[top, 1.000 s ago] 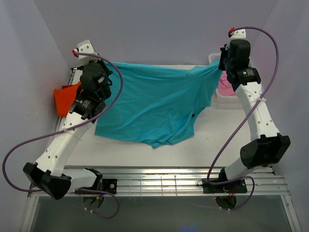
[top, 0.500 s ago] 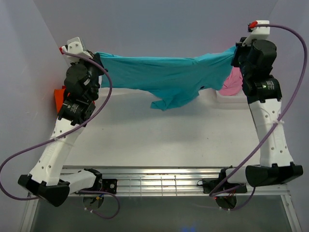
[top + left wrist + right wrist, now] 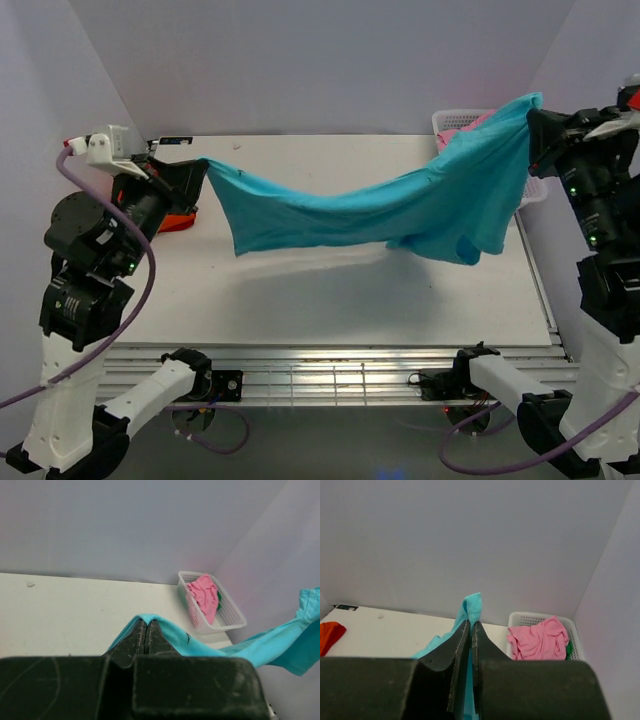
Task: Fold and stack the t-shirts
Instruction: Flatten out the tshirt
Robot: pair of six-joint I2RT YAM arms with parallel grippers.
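teal shirt (image 3: pixel 400 210) hangs across table (image 3: pixel 350 300); basket (image 3: pixel 446 119) far-right corner, orange shirt (image 3: pixel 178 221) left edge.

The desk (image 3: pixel 330 300) is a flat white top set between pale walls, with slotted metal rails (image 3: pixel 330 375) running along its near edge. An orange t-shirt (image 3: pixel 330 631) lies crumpled on the surface at the left edge, about halfway back; the top view shows only a strip of it past the left arm. A white plastic lattice basket (image 3: pixel 222 622) stands in the far right corner, close to the right wall. It holds a bunched pink t-shirt (image 3: pixel 202 597), with a bit of green cloth (image 3: pixel 568 651) tucked at its right side. A small dark label (image 3: pixel 175 140) sits at the far left corner, and a tiny pale speck (image 3: pixel 30 583) lies near the back edge.
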